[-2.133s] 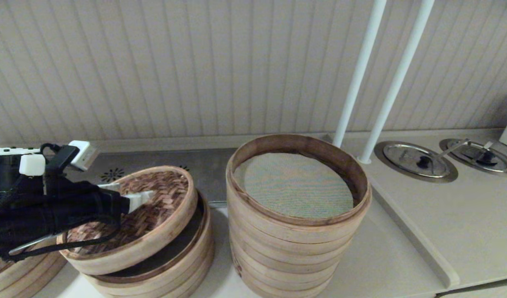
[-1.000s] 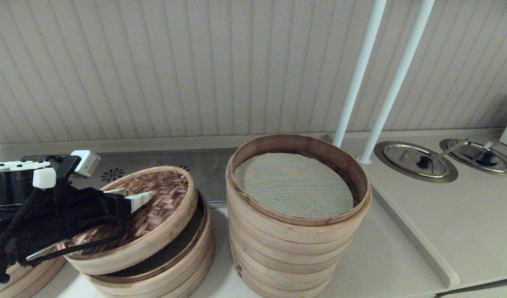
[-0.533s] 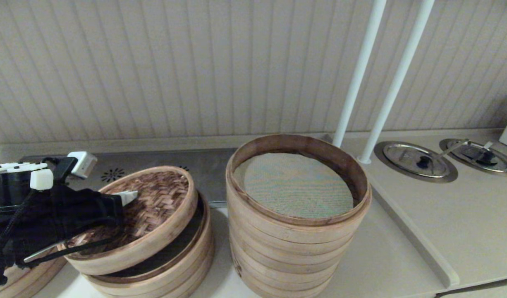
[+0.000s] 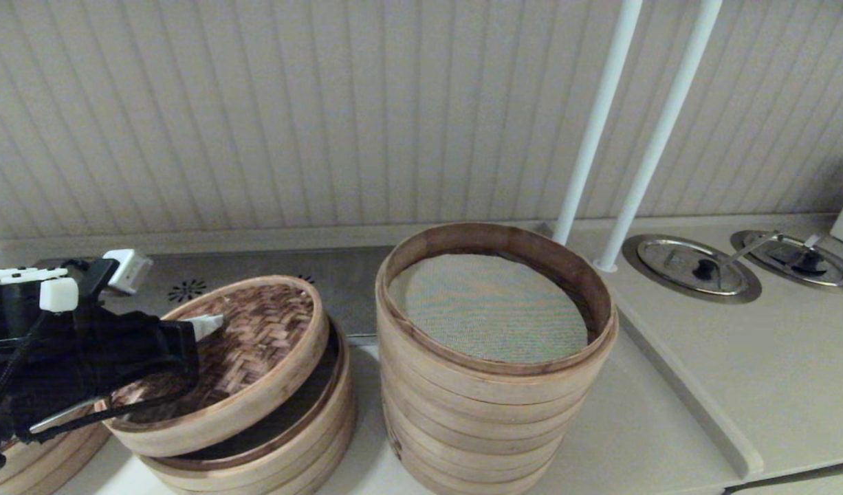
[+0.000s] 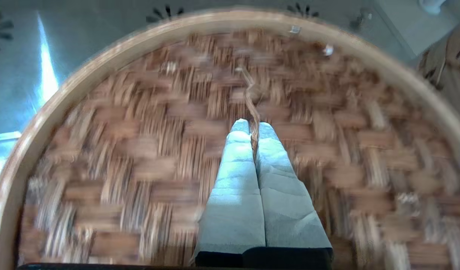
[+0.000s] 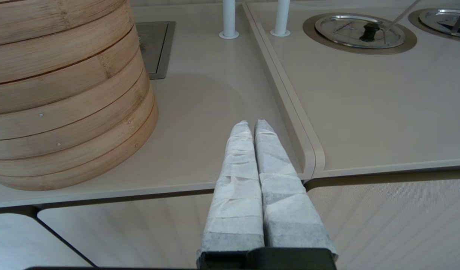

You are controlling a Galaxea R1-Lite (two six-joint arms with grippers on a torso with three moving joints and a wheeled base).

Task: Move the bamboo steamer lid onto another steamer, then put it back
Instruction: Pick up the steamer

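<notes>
Bamboo fills the near left: the lid (image 4: 229, 357) sits tilted on a short steamer (image 4: 291, 440), the dark inside showing at the right. The left gripper (image 4: 212, 323) is over its woven top, fingers (image 5: 248, 168) clenched on the thin twisted handle (image 5: 248, 90). Just right stands the tall steamer (image 4: 494, 385), uncovered. The right gripper (image 6: 252, 125) hangs closed, grasping nothing, off the counter's (image 6: 215, 112) front edge. Farther right lie 2 metal covers (image 4: 693, 265).
</notes>
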